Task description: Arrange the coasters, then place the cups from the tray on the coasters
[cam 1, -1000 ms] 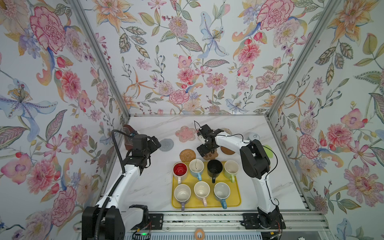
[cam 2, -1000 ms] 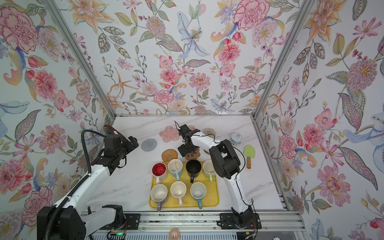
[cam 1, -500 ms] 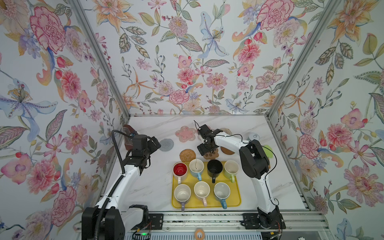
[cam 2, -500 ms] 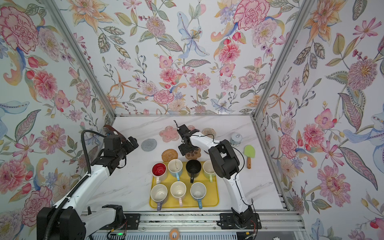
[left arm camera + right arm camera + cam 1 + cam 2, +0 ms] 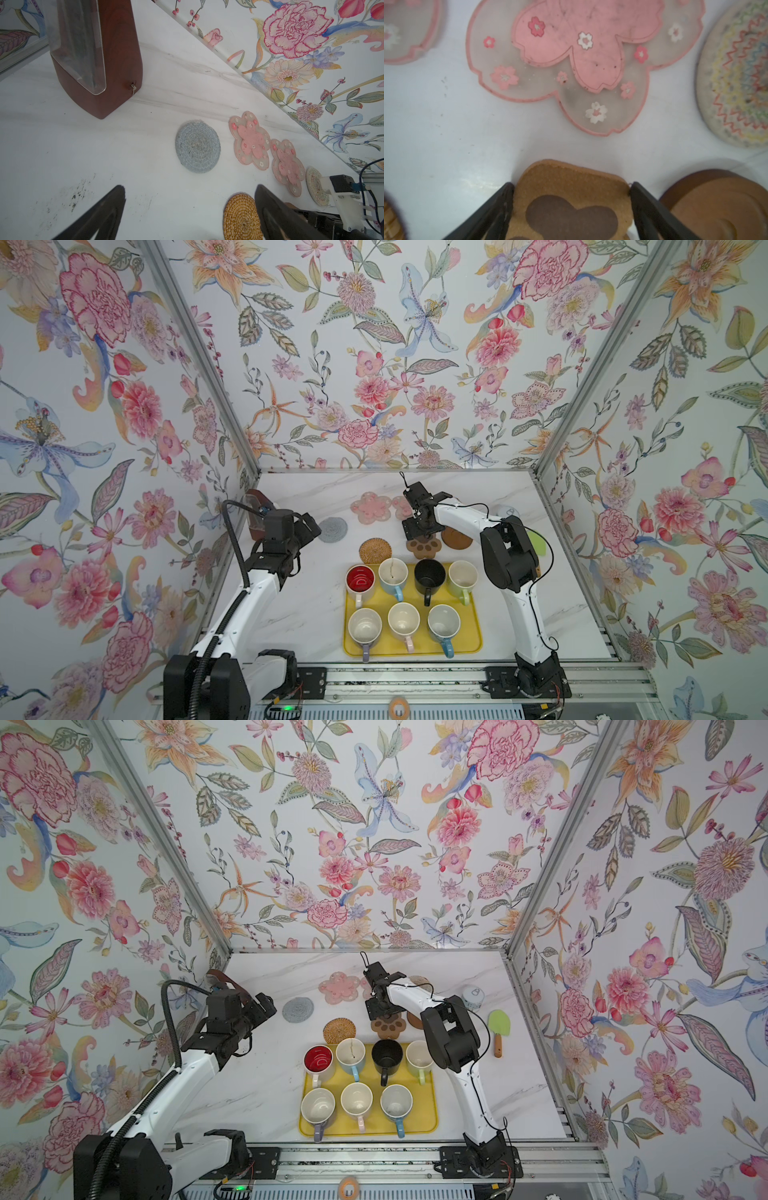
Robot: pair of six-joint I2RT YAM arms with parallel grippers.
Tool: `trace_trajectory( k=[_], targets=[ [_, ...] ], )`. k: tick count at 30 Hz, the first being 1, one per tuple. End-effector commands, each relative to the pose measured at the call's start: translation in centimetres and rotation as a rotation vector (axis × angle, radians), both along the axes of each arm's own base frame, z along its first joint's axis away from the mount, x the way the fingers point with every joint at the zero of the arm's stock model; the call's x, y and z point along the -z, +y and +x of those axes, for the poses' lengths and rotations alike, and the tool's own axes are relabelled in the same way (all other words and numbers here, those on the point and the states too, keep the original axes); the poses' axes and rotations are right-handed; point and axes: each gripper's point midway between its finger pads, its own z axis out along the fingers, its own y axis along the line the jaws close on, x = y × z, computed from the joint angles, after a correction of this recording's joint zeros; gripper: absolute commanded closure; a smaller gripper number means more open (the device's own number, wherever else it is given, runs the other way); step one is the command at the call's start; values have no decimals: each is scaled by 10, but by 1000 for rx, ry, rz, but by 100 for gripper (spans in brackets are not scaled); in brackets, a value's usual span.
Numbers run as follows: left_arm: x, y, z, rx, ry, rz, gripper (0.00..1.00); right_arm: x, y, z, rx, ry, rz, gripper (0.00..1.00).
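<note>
The yellow tray [image 5: 415, 649], flat with rounded corners and a low rim, sits at the near middle of the white marbled table [image 5: 299, 614]. It holds all seven cups upright. The far row has the white cup with a glossy red inside [image 5: 360, 578], the light blue cup [image 5: 392, 572], the black cup [image 5: 429, 574] and the light green cup [image 5: 462, 576]. The near row has the lilac cup [image 5: 365, 624], the pink cup [image 5: 403, 620] and the blue cup [image 5: 444, 622]. Beyond the tray the coasters lie flat: a coiled tan rattan coaster [image 5: 375, 550], a grey woven coaster [image 5: 332, 529], two translucent pink flower coasters [image 5: 250, 141] [image 5: 287, 164], a pale woven coaster [image 5: 737, 72] with coloured zigzags, and a dark wooden coaster [image 5: 456, 537]. The right gripper [image 5: 571, 185] has its fingers set wide against both side edges of the cork-like brown paw coaster [image 5: 424, 546]. The left gripper [image 5: 190, 187] hangs over bare table, fingers wide apart and holding nothing.
</note>
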Motion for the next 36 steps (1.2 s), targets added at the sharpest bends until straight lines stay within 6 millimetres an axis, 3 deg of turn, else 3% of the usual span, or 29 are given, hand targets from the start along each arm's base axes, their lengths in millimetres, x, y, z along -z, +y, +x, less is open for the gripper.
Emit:
trace_trajectory(
  k=[1, 13, 16, 22, 23, 24, 31, 36],
  targets=[
    [-12, 3, 3, -4, -24, 1, 1, 17, -4, -6, 20, 46, -26, 12],
    [-11, 2, 4, 5, -22, 2, 1, 1, 6, 0, 49, 34, 48, 11],
    [-11, -1, 6, 27, -7, 3, 1, -22, 7, 6, 69, -1, 92, 8],
    [-4, -12, 10, 89, 45, -11, 2, -95, 11, 19, 73, -130, 185, 3],
    [-2, -14, 11, 97, 60, -15, 2, -108, -3, 27, 102, -156, 200, 2],
    [0, -17, 12, 109, 76, -19, 3, -118, -5, 28, 105, -176, 212, 1],
    [16, -60, 17, 231, 224, 62, 8, -172, -33, 12, 154, -318, 317, 1],
    [26, -115, 21, 343, 289, 95, 12, -175, -64, -3, 221, -349, 354, 1]
  ],
)
